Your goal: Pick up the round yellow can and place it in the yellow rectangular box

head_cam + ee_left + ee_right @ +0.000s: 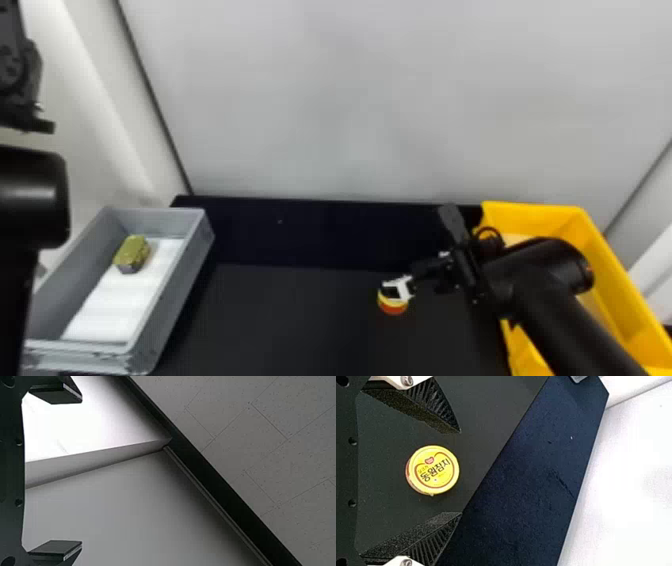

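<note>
Hovering at 4 o'clock in the head view, the right gripper (419, 281) has its jaws standing wide apart, one to either side of the round yellow can (393, 303), and the right wrist view shows bare gaps between the can and both of them. The can sits at 5 o'clock in the head view, on the dark surface (280, 320), its printed yellow lid facing the wrist camera and a red band showing around its side.

From the can, the yellow rectangular box (535, 215) is at 3 o'clock, and the right arm (565, 320) crosses over it, coming in from the 4 o'clock corner. At 8 o'clock is a gray tray (182, 280) lined with white (112, 305), holding a yellow-green block (131, 253) toward its 12 o'clock end.

Raised at the 9-to-10 o'clock edge is the left gripper (30, 119), well apart from the can. Its jaws are spread with nothing between them, and its wrist view has pale walls (130, 514) and speckled panels (277, 455) beyond.
</note>
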### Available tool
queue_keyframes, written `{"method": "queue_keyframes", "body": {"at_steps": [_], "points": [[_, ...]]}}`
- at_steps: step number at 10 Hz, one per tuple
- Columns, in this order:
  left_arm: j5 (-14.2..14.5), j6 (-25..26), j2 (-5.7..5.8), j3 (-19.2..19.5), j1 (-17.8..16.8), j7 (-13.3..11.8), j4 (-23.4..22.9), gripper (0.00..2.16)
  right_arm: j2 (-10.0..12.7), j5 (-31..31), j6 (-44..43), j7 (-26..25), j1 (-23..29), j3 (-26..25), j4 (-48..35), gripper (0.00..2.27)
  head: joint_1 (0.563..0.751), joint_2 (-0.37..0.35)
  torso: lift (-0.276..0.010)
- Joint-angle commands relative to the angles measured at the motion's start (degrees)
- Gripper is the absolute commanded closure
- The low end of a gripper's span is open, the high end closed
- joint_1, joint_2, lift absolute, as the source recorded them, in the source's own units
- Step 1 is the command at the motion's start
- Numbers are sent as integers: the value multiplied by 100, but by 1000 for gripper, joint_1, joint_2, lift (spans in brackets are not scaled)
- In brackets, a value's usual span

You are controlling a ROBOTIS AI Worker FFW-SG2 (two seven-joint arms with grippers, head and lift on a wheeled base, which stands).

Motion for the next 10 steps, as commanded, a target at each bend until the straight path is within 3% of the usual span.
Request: {"method": "queue_keyframes", "body": {"at_steps": [1,10], "points": [[9,-18,0,-11,-1,8,12,12,136,-93,-232,1,-18,86,291,18,663,54,-10],[9,-27,44,24,26,-1,-14,10,241,-383,-469,-87,-9,306,696,36,663,54,-10]]}}
